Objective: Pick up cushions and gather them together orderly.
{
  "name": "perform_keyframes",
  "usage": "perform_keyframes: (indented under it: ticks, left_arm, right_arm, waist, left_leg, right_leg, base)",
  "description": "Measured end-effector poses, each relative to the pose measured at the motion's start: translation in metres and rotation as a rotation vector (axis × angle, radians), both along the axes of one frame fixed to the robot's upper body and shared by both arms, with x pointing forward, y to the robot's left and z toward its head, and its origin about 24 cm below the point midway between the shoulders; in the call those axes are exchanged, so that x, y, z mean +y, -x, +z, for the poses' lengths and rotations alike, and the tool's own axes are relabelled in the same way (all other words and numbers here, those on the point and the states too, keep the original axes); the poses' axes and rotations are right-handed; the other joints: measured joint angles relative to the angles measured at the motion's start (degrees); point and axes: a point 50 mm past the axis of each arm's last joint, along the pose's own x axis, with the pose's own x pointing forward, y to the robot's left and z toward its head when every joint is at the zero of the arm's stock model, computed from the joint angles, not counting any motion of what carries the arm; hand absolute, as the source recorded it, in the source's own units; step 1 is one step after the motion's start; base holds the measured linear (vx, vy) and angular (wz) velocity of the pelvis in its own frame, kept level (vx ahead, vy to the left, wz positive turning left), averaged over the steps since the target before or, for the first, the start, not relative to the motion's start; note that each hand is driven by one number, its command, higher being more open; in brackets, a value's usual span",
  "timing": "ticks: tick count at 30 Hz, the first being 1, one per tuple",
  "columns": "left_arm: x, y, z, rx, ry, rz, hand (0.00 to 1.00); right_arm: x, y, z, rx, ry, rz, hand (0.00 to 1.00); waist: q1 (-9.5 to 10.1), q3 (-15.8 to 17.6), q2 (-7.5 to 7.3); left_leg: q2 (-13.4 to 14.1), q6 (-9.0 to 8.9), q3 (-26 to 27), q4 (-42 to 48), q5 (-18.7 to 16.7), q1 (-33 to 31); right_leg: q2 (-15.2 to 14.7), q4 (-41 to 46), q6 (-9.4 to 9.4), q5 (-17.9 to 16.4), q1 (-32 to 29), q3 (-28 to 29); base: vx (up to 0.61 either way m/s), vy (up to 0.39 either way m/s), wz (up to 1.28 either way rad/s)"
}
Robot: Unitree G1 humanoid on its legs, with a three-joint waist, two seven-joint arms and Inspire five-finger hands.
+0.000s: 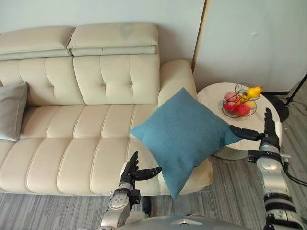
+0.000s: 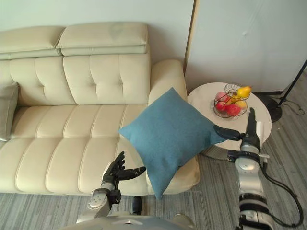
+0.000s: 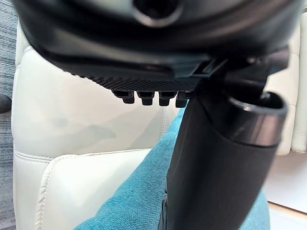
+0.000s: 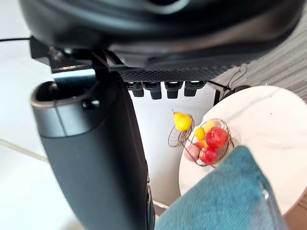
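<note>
Two open hands is how I stand: my left hand (image 1: 130, 173) has its fingers (image 1: 133, 160) straight and upright with the left thumb (image 1: 151, 170) stretched sideways, and my right hand (image 1: 269, 132) is set the same way, its right thumb (image 1: 241, 131) pointing back toward the left one. Neither hand is curled round anything. Between them is the blue cushion (image 1: 182, 136), turned on a corner like a diamond, so that one diagonal runs from hand to hand: its side corner meets my right thumb, and its lower edge on the other side touches the tip of my left thumb. So it lies inward of both hands, touching each. Its lowest corner hangs past the front edge of the sofa (image 1: 67, 148), just inward of my left hand; whether it rests on the seat or is borne by my thumbs alone I cannot tell. Under my right hand and just beyond it is the round surface (image 1: 213, 98) with a wire basket of fruit (image 1: 240, 88). Well away on the outer side of my left hand, at the far end of the sofa, leans a grey cushion (image 1: 12, 112). I judge the blue one must travel that way, across the seat past my left hand; held only at a corner and an edge, it could swivel or slip.
</note>
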Motion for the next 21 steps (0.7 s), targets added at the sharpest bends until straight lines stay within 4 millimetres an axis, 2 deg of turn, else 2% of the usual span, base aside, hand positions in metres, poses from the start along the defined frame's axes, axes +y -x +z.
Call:
perform_keyframes:
  ticks: [7, 12, 13, 14, 15, 19, 21]
  left_arm:
    - [-0.01, -0.017, 0.014, -0.065, 0.096, 0.022, 1.0]
    - [-0.022, -0.042, 0.031, -0.134, 0.17, 0.014, 1.0]
    - [-0.025, -0.048, 0.036, -0.15, 0.178, 0.008, 1.0]
    - [-0.03, -0.059, 0.044, -0.185, 0.179, -0.011, 1.0]
    - [-0.036, -0.066, 0.051, -0.213, 0.178, -0.036, 0.0]
    - [-0.051, -0.091, 0.074, -0.306, 0.17, -0.109, 0.0]
    - [-0.054, -0.101, 0.08, -0.323, 0.156, -0.118, 0.0]
  right_arm:
    - [0.014, -0.025, -0.002, 0.044, 0.0, 0.068, 1.0]
    - [0.015, -0.049, 0.016, 0.01, 0.004, 0.066, 1.0]
    - [0.014, -0.053, 0.02, 0.003, 0.001, 0.061, 0.0]
    - [0.015, -0.061, 0.026, -0.01, 0.002, 0.058, 0.0]
    - [0.016, -0.065, 0.029, -0.018, 0.003, 0.057, 0.0]
    - [0.025, -0.077, 0.042, -0.058, 0.014, 0.081, 0.0]
    - [0.028, -0.079, 0.044, -0.073, 0.001, 0.084, 0.0]
  waist:
    - [-0.04, 4.8, 2.18]
    - [-0.01, 8.2, 4.04]
    - [0.01, 8.7, 4.23]
    - [0.01, 9.8, 4.45]
    - [0.01, 10.1, 4.57]
    - [0.01, 11.6, 4.88]
    - [0.01, 11.7, 4.86]
  left_leg:
    - [-0.1, 0.06, -2.0, 0.0, 1.4, -2.6]
    - [0.3, 0.17, -2.3, 0.0, 3.6, -7.1]
    - [0.4, 0.21, -2.3, 0.0, 3.8, -7.6]
    - [0.7, 0.1, -2.3, 0.0, 4.2, -8.2]
    - [0.8, -0.03, -2.3, 0.0, 4.5, -9.0]
    - [1.6, -0.14, -1.8, 0.0, 5.3, -11.2]
    - [1.9, -0.4, -1.7, 0.0, 5.6, -12.2]
  right_leg:
    - [0.1, 0.1, -0.24, 0.3, -1.6, -1.9]
    - [0.0, 3.2, -0.25, 0.6, -7.2, -1.6]
    - [0.1, 3.7, -0.26, 0.6, -8.0, -1.6]
    - [0.1, 4.9, -0.39, 0.5, -9.2, -1.4]
    - [0.1, 5.9, -0.52, 0.4, -10.6, -1.2]
    - [0.1, 9.2, -0.83, 0.2, -14.6, -0.1]
    - [0.2, 10.1, -0.94, 0.1, -16.2, 0.2]
  base:
    - [-0.05, 0.006, 0.14]
    - [-0.09, 0.012, 0.0]
    - [-0.12, -0.009, -0.04]
    - [-0.13, -0.014, -0.07]
    - [-0.14, -0.018, -0.08]
    - [-0.13, -0.029, -0.12]
    - [-0.13, -0.047, -0.07]
